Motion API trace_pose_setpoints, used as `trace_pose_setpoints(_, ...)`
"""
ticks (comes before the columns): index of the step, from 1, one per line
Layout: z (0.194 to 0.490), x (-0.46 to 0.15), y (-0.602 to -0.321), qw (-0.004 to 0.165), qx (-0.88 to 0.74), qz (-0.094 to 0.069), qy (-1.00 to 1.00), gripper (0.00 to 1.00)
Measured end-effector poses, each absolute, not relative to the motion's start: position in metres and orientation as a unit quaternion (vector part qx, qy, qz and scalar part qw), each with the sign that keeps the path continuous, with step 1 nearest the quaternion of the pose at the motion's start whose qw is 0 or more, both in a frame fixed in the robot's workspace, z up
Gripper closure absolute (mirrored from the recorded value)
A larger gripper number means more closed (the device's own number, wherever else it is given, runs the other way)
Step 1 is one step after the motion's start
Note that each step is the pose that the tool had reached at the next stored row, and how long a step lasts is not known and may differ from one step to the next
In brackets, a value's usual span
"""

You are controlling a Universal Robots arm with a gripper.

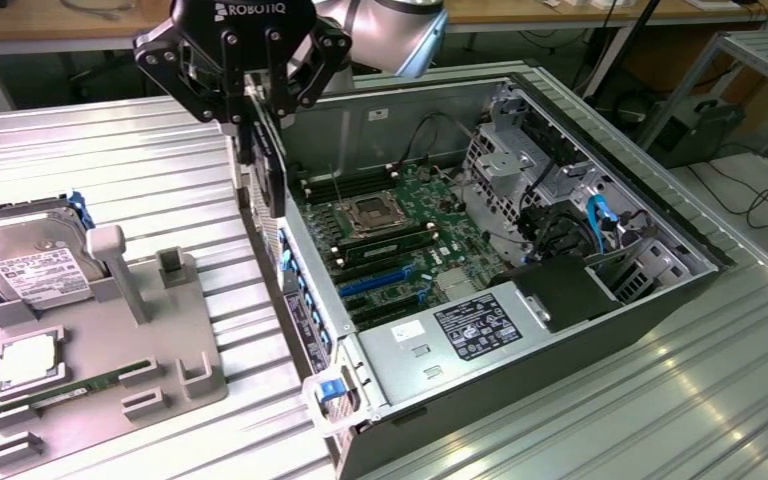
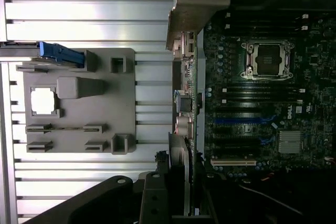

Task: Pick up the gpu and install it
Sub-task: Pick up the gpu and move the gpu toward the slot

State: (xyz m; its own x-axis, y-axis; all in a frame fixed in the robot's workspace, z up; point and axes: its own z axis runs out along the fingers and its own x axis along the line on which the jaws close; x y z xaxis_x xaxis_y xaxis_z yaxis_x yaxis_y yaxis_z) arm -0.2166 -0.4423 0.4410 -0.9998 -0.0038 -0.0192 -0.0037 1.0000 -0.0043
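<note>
At the exterior view's left, on the ribbed worktop (image 1: 157, 140): grey holder (image 1: 117, 350) with hard drive (image 1: 31, 255). Upper centre-left: pincer (image 1: 257, 100) pointing straight down, pinching the gpu (image 1: 267, 170), upright and edge-on at the left wall of the open computer case (image 1: 531, 410). Further right, open room over the motherboard (image 1: 398, 220). Lower end of the card hard to make out against the wall.

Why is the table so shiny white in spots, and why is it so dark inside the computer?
Exterior view: the ribbed metal table throws back pale glare, while the computer case shades its own inside. Wrist view: the table glares almost white, and the gripper clamped on the gpu looks nearly black in shadow.
</note>
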Motion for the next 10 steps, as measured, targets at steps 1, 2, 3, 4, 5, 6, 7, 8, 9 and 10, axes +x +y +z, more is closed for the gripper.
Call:
trace_pose_setpoints(1,0.441,-0.2159,-0.4423,0.01,-0.002,-0.002,1.0,0.73)
trace_pose_setpoints(2,0.4409,-0.2153,-0.4423,0.01,-0.002,-0.002,1.0,0.73)
trace_pose_setpoints(3,0.4409,-0.2146,-0.4423,0.01,-0.002,-0.002,1.0,0.73)
trace_pose_setpoints(4,0.4409,-0.2141,-0.4423,0.01,-0.002,-0.002,1.0,0.73)
trace_pose_setpoints(5,0.4409,-0.2134,-0.4423,0.01,-0.002,-0.002,1.0,0.73)
trace_pose_setpoints(6,0.4409,-0.2127,-0.4423,0.01,-0.002,-0.002,1.0,0.73)
trace_pose_setpoints(7,0.4409,-0.2121,-0.4423,0.01,-0.002,-0.002,1.0,0.73)
trace_pose_setpoints(8,0.441,-0.2115,-0.4423,0.01,-0.002,-0.002,1.0,0.73)
trace_pose_setpoints(9,0.441,-0.2105,-0.4423,0.01,-0.002,-0.002,1.0,0.73)
trace_pose_setpoints(10,0.441,-0.2099,-0.4423,0.01,-0.002,-0.002,1.0,0.73)
